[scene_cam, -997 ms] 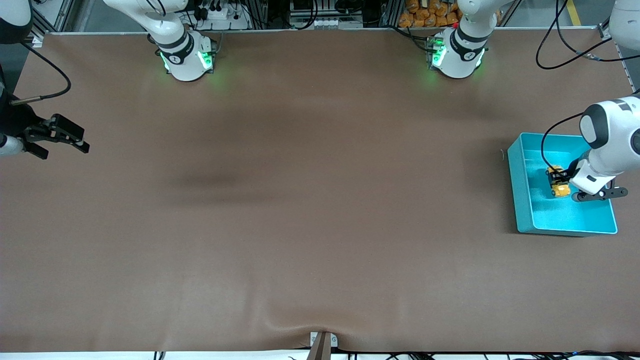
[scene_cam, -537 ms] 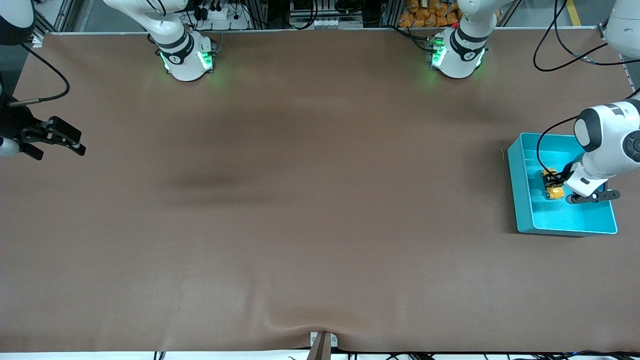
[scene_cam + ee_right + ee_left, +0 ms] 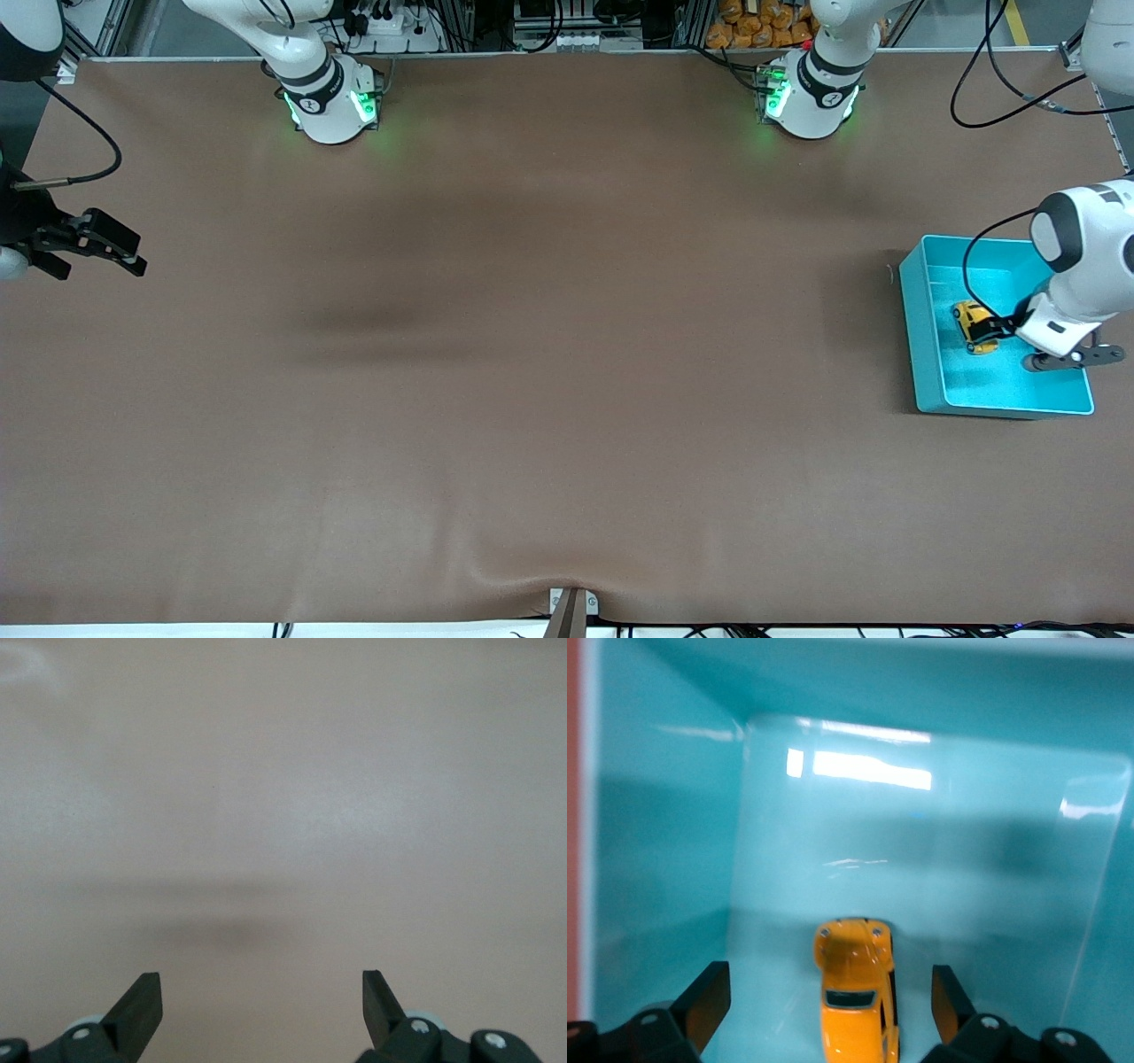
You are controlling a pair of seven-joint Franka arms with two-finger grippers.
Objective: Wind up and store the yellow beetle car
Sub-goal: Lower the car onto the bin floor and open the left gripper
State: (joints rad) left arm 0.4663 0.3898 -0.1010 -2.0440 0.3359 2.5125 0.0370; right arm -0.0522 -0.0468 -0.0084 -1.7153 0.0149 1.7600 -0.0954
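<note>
Resting inside the shallow turquoise plastic bin, tiny yellow-orange beetle car between the left gripper's spread fingers, untouched; right gripper, fingers apart, over brown counter, waiting.

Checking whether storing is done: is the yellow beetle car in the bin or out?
In: the yellow beetle car sits on the turquoise bin's floor, between the open left gripper's fingers.

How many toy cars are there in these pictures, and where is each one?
1. The yellow toy car lies on the floor of the turquoise bin at the left arm's end of the table, between the open fingers of the left end effector. No other car shows.
</note>
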